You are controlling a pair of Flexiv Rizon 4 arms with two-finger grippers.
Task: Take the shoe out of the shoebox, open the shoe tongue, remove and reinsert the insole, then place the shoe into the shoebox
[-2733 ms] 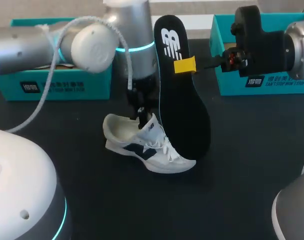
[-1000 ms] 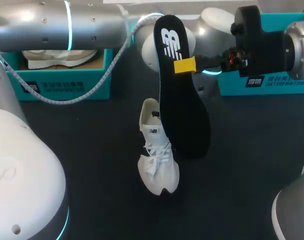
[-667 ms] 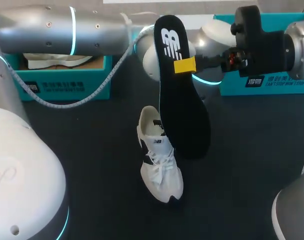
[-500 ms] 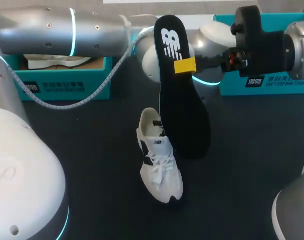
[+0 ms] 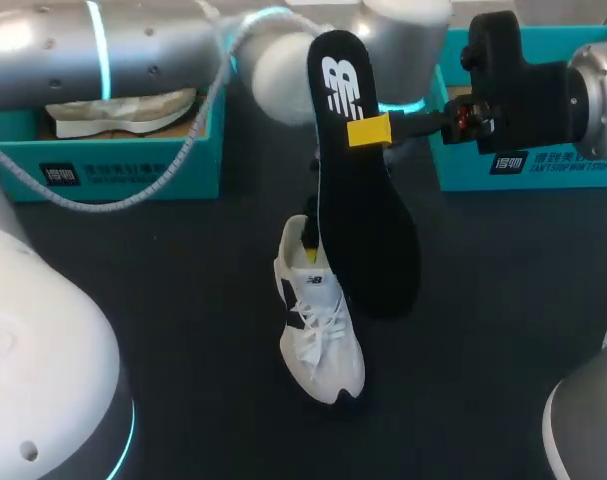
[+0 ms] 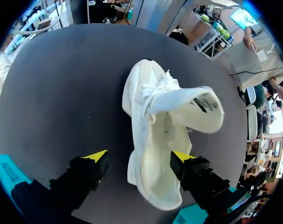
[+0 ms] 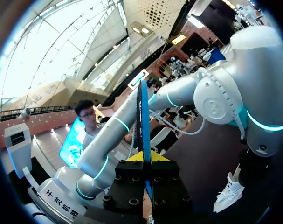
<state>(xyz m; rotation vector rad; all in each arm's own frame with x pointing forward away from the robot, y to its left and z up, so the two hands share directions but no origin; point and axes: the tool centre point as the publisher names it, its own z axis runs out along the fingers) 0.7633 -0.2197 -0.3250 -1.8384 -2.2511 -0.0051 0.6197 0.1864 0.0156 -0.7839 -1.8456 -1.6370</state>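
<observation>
My right tool (image 5: 369, 131) pinches the black insole (image 5: 368, 240) and holds it up; the white shoe (image 5: 318, 325) lies on the tabletop (image 5: 153, 300), toe toward me. My left tool (image 6: 139, 156) is spread wide over the shoe's heel; the tongue (image 6: 197, 109) is pulled open.

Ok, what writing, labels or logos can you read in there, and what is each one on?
Left shoebox, front wall: white printed label, too blurred to read.
Right shoebox, front wall: same kind of label, too blurred to read.
Insole in the right tool: white logo mark, no legible words.
Shoe tongue: small dark print, too small to read.
No readable numbers or signs.
</observation>
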